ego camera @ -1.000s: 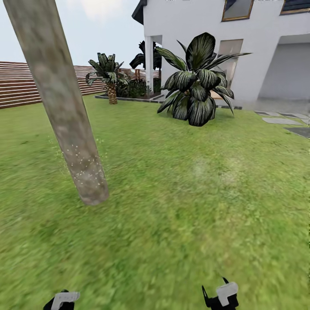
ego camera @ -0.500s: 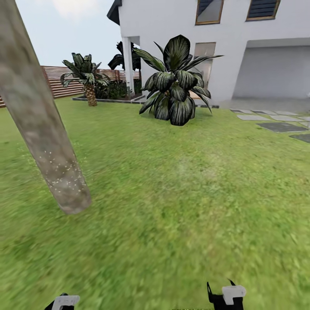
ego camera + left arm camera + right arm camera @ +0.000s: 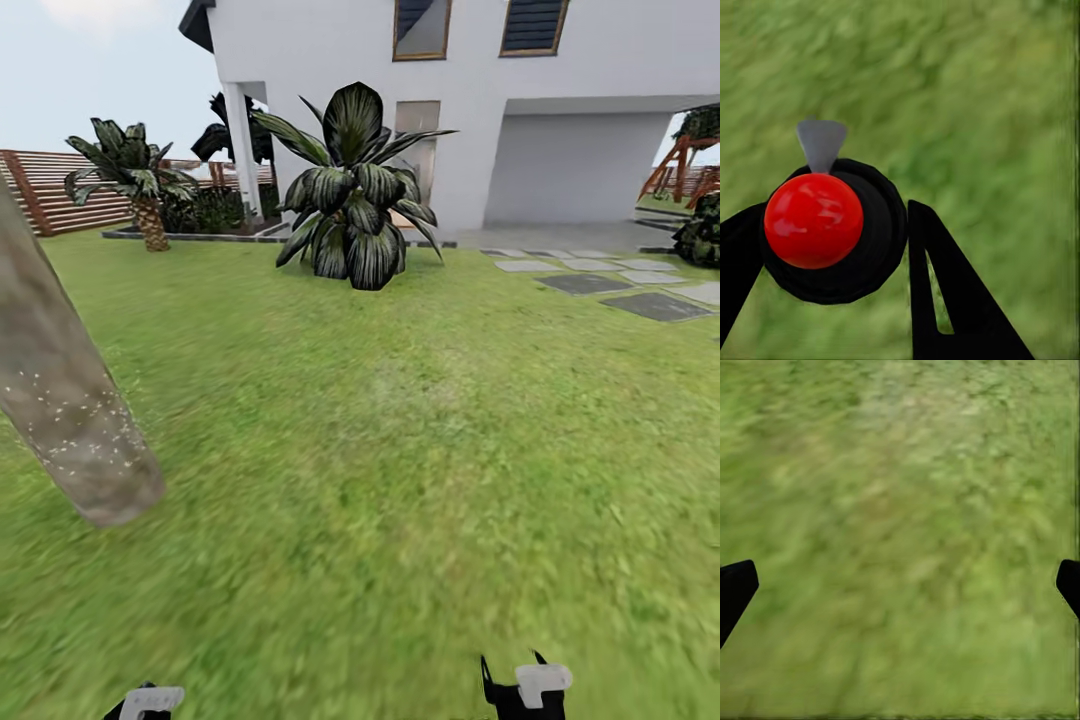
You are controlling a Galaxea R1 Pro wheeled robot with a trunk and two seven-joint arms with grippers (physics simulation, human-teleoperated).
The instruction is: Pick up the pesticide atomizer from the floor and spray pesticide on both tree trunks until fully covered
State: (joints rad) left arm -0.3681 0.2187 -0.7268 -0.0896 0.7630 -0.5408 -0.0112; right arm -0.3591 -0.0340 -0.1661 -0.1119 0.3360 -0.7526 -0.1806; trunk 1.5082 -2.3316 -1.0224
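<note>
L gripper (image 3: 832, 247) jaws clamp the atomizer (image 3: 821, 225); R gripper (image 3: 900, 585) jaws wide over grass (image 3: 907, 472).

Right claw (image 3: 900, 592), black fingertips (image 3: 735, 585) spread wide apart over blurred green grass (image 3: 907, 495).

On the flat green grass floor (image 3: 420, 450), the thick mottled beige-grey tree trunk (image 3: 60, 410) stands at left, the broad-leaved dark plant (image 3: 350, 190) ahead before the white two-storey house (image 3: 560, 120), and grey stone paving slabs (image 3: 620, 290) lie at right.
</note>
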